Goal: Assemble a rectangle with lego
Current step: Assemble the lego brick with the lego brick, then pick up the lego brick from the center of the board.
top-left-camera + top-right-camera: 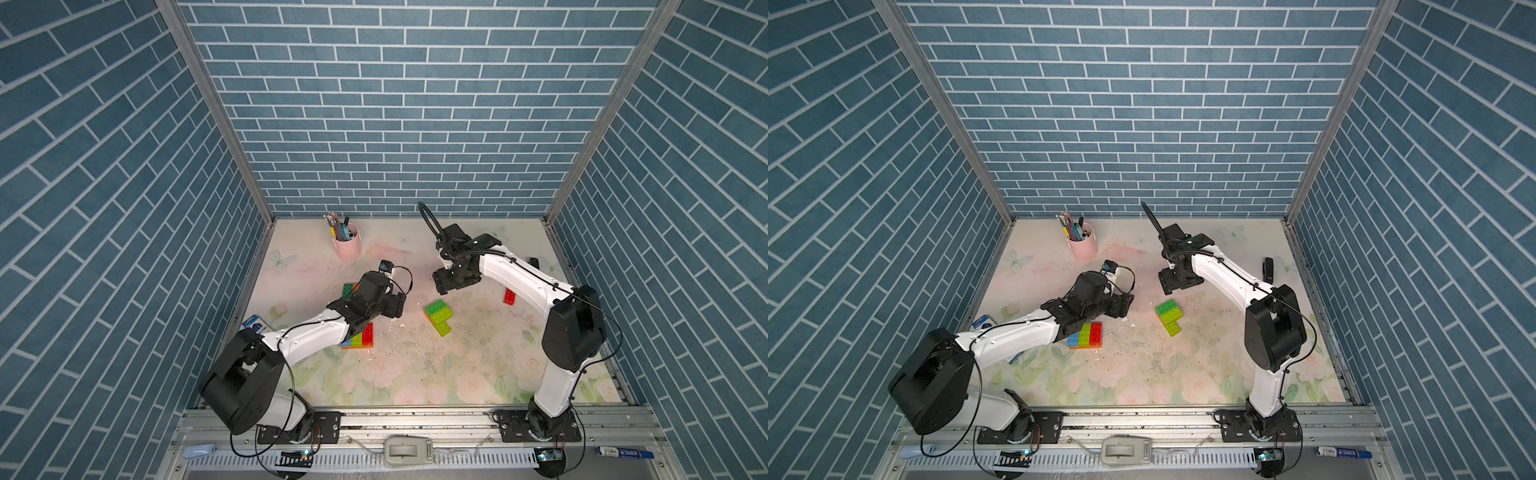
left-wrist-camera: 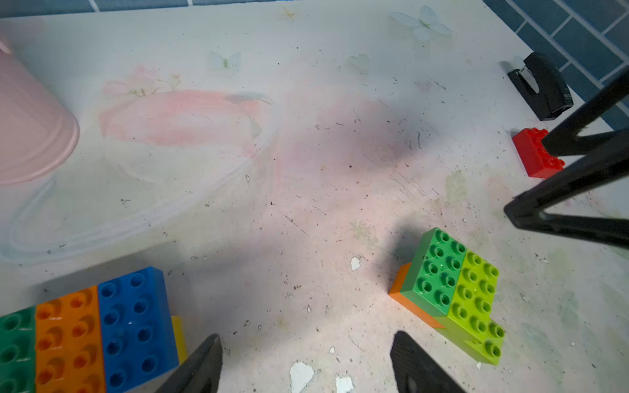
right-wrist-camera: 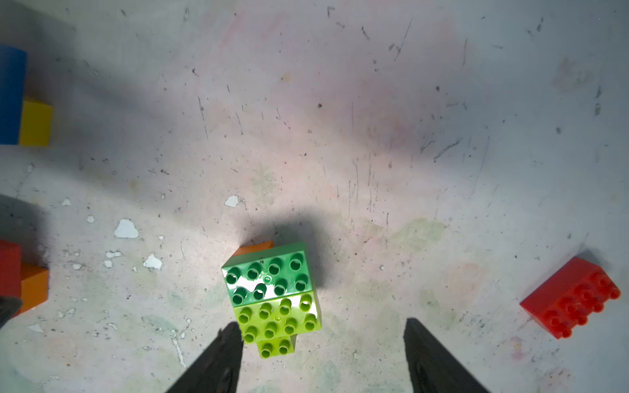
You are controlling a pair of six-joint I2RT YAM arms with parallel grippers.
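The lego lies in groups on the floral mat. A dark green and lime cluster on an orange brick (image 1: 438, 316) (image 2: 452, 289) (image 3: 272, 289) sits mid-table. A flat block of blue, lime and red over orange (image 1: 360, 336) (image 1: 1086, 334) lies under my left arm. A second green, orange and blue block (image 2: 85, 333) sits beside the left gripper. A single red brick (image 1: 509, 296) (image 3: 571, 299) lies apart. My left gripper (image 2: 306, 340) (image 1: 398, 306) is open over bare mat. My right gripper (image 3: 323, 325) (image 1: 439, 286) hangs open well above the mat, near the green cluster.
A pink pen cup (image 1: 347, 246) (image 2: 30, 129) stands at the back left. A black stapler-like object (image 1: 1268, 269) (image 2: 541, 85) lies near the right wall. A small blue-and-white box (image 1: 254, 323) rests by the left wall. Blue brick-pattern walls close three sides.
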